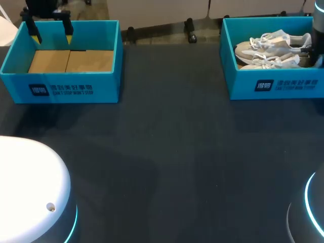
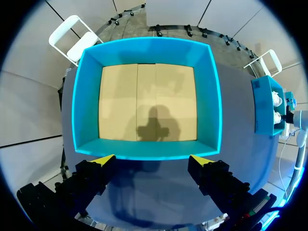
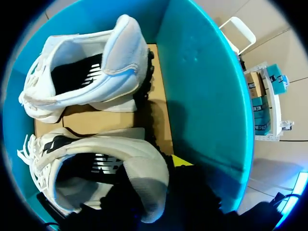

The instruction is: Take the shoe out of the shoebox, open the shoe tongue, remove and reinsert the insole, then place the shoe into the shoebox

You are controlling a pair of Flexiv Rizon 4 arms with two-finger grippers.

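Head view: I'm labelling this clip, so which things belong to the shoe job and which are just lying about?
Job: two white shoes, the right shoebox holding them.
Lying about, for now: the empty left shoebox, with the open left gripper above it.

The right arm [image 1: 319, 30] stood upright over the right end of the shoebox [image 1: 283, 83], and the right gripper [image 3: 168, 175] sat low inside that end, pointing down at the box floor. The left arm [image 1: 43, 6] was well apart from the shoebox, far to its left. The left gripper [image 1: 51, 31] pointed downward, its yellow-tipped fingers [image 2: 103, 160] spread wide with nothing held between them.
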